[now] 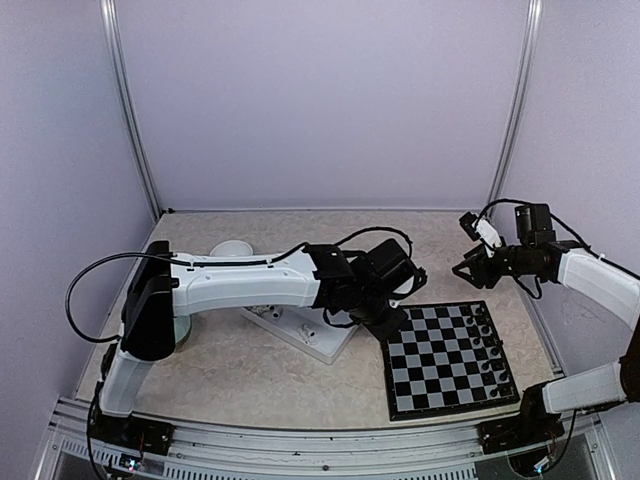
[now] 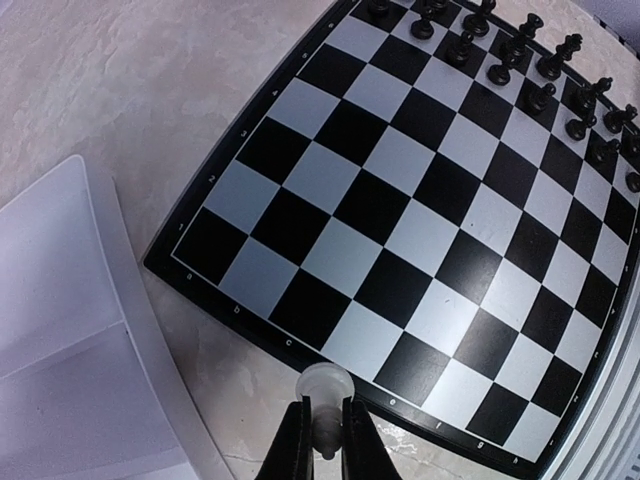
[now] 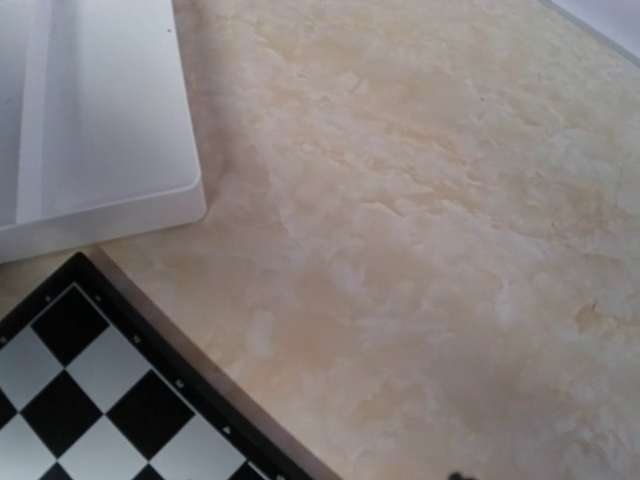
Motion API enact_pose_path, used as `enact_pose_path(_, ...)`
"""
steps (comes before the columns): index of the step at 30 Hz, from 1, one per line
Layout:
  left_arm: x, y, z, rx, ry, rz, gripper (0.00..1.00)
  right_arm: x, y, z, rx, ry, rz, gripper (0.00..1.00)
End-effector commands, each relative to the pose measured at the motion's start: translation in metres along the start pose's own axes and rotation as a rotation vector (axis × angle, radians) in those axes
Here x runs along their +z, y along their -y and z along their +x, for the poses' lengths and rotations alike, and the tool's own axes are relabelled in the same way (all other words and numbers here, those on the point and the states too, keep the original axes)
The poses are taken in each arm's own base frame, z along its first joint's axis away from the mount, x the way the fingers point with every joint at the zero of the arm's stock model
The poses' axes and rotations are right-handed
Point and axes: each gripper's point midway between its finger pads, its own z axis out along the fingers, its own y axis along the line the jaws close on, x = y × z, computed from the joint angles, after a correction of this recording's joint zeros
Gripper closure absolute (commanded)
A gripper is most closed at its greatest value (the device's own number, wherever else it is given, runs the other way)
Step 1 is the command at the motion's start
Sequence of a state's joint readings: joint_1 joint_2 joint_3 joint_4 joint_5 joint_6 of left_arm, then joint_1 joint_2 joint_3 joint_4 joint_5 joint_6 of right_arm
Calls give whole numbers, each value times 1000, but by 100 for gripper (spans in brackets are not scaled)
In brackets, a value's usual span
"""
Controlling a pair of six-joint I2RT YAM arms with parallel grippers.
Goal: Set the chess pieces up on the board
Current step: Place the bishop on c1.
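the left arm reaches across the tabletop (image 1: 250, 385) to the left edge of the board (image 1: 440, 365), and its left hand (image 2: 322, 412) is closed on a small white chess piece (image 2: 327, 384), pinched by its upper part between the two dark fingers (image 2: 292, 445) with its wide round base showing beyond them. in the left wrist view that piece sits just outside the board's thin black border, over the strip of tabletop between the board and the white tray (image 2: 70, 340); whether it touches the surface cannot be told. the black chess pieces (image 2: 520, 55) stand upright in two rows along the board's far edge as that view shows it, which is the right-hand side in the top view; the other squares show bare. the right hand (image 1: 462, 247) hangs raised beyond the board's far right corner, well apart from the pieces, its fingers spread apart with nothing between them. the right wrist view looks down on beige marbled tabletop with one corner of the board at lower left and a corner of the tray at upper left, the two close but apart. a round white thing (image 1: 232, 250) lies behind the left arm near the back wall.
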State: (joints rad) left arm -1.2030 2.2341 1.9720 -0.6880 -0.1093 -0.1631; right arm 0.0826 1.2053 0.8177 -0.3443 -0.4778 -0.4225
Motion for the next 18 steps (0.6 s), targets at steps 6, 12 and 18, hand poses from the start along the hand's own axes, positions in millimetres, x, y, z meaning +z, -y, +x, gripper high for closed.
enact_pose_path(6,23,12,-3,31,-7,35,94,0,3,2,-25,5,19,46)
enact_pose_path(12,42,2,1,22,-22,-4,93,2,2,3,-30,-2,13,46)
enact_pose_path(18,55,-7,2,-3,-29,7,93,4,1,4,-35,-7,11,46)
